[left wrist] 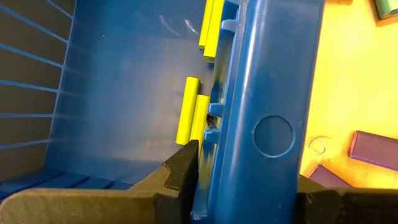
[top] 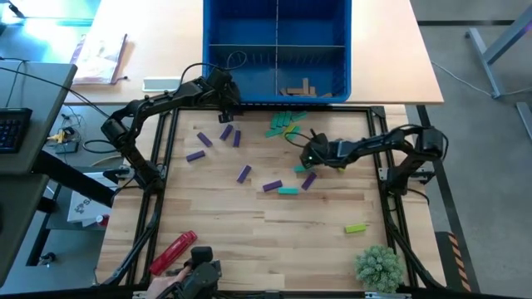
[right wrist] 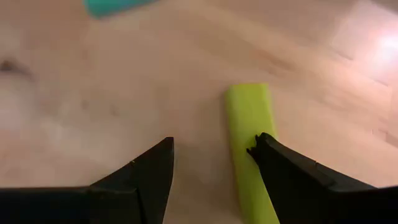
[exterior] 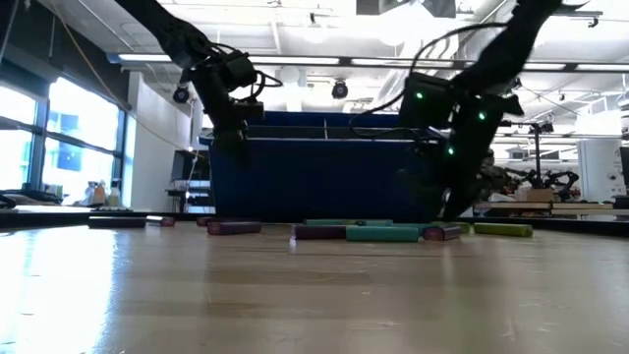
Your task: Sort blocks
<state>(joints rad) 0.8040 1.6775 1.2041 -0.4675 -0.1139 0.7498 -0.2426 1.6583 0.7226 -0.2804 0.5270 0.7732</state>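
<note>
Right tool [right wrist: 211,168] hangs low over the table, spread and empty, near the blue bin [top: 277,50]; one finger overlaps a lime block [right wrist: 249,137]. Centre first, then pinch. Left tool [top: 226,106] at bin's front wall, can't tell its grip.

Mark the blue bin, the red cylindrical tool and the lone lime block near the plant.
blue bin [top: 218,21]: high view, bare floor of its left compartment.
red cylindrical tool [top: 173,252]: high view, middle of its red body.
lime block [top: 356,228]: high view, centre of the bar.
</note>
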